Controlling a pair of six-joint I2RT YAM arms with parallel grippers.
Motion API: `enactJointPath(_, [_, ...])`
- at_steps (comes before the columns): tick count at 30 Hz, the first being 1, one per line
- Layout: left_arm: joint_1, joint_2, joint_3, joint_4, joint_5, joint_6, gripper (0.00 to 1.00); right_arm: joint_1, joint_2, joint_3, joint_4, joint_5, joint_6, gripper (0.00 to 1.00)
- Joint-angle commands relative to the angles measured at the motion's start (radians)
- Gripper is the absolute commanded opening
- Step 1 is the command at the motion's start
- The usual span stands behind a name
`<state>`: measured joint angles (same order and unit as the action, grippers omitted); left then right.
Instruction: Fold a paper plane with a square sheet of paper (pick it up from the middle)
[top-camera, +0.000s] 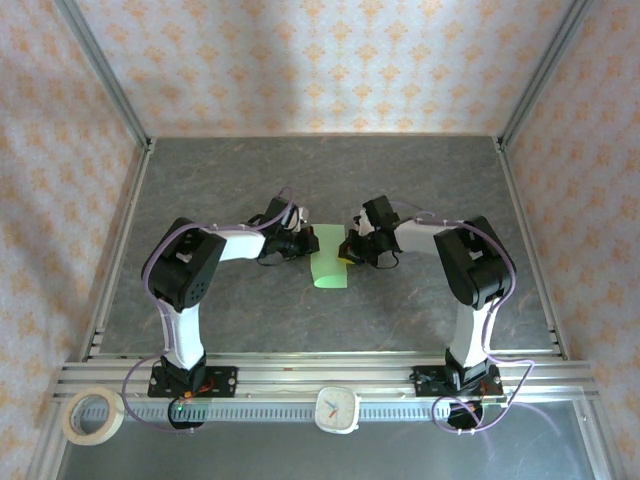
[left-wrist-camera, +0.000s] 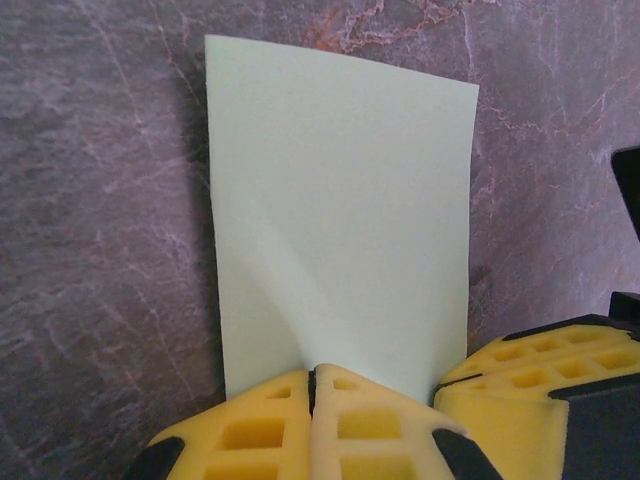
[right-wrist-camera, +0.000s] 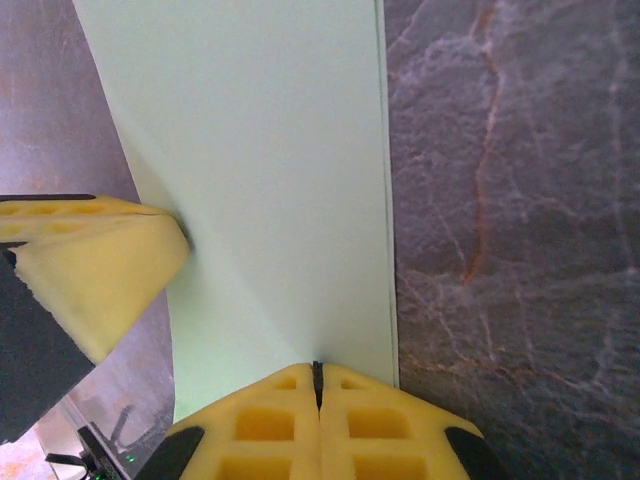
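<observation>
both hands pinching the green sheet

my left gripper (left-wrist-camera: 313, 375) is clamped shut on the near edge of the pale green sheet of paper (left-wrist-camera: 340, 200), which runs straight out ahead of my fingertips over the grey marbled table (left-wrist-camera: 90, 250). my right gripper (right-wrist-camera: 318, 370) is pinched tight on the opposite edge. from above, the sheet sits between my two hands, each touching one side.
</observation>
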<state>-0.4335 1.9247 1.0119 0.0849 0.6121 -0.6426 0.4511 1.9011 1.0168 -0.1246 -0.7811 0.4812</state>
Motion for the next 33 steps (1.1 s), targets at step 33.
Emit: enactJointPath(33, [-0.057, -0.168, -0.321, -0.042, -0.041, 0.017, 0.05, 0.007, 0.059, -0.087, -0.064, 0.157, 0.012, 0.00])
